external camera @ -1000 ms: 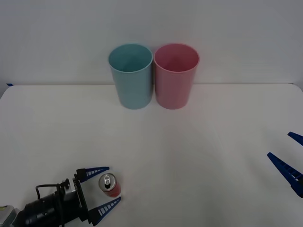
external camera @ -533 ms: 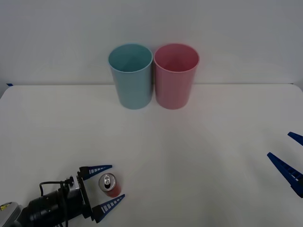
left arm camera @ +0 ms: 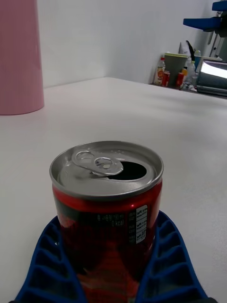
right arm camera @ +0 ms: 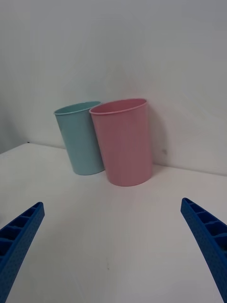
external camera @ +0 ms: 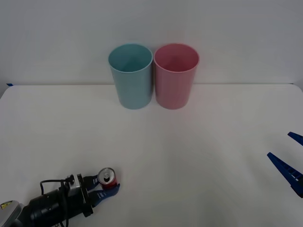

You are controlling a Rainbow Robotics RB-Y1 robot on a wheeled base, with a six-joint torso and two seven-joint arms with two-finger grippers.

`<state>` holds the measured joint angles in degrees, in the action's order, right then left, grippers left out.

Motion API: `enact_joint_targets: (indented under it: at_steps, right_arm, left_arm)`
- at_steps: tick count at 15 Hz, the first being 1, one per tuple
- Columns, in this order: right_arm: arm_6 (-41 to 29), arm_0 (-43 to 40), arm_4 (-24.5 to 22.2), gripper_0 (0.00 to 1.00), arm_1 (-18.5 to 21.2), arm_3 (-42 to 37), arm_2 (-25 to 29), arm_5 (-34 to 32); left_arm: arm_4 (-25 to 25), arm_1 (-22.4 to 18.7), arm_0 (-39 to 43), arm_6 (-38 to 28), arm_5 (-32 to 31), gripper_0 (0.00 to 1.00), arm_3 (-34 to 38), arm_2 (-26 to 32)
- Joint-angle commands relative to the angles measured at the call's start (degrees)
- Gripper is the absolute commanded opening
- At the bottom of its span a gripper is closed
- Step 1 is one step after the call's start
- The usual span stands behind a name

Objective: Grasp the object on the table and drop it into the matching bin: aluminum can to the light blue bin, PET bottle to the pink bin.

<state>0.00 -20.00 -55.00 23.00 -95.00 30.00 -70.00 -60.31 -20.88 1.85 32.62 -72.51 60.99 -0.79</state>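
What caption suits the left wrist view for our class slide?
Left gripper shut on an opened red aluminum can standing on the white table.

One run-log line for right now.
left gripper: shut on aluminum can | can: upright, on table | right gripper: open, idle

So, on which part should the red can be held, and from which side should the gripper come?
Best by the round red side wall of the aluminum can, coming in level from the robot's left, as the left gripper does now: the can stands upright on the table, so its straight sides fit between two fingers. The silver top with its open tab offers no hold. The right gripper waits open at the right edge.
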Motion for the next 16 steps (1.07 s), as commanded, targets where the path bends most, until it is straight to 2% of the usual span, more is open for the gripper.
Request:
enact_joint_targets:
  at_steps: [1,9,12,16]
  right_arm:
    - [0.0,0.0,0.0,1.00,0.0,0.0,0.0,0.0]
    - [0.0,0.0,0.0,1.00,0.0,0.0,0.0,0.0]
    - [0.0,0.0,0.0,1.00,0.0,0.0,0.0,0.0]
    - [0.0,0.0,0.0,1.00,0.0,0.0,0.0,0.0]
  left_arm:
    - [-0.1,0.0,-0.1,-0.3,0.0,0.00,0.0,0.0]
    - [1.1,0.0,-1.2,-2.1,0.1,0.00,0.3,2.7]
    - [4.5,-0.1,-0.8,-2.6,0.0,0.00,0.4,5.8]
    - [5.0,-0.1,-0.7,-6.6,0.8,0.00,3.3,11.2]
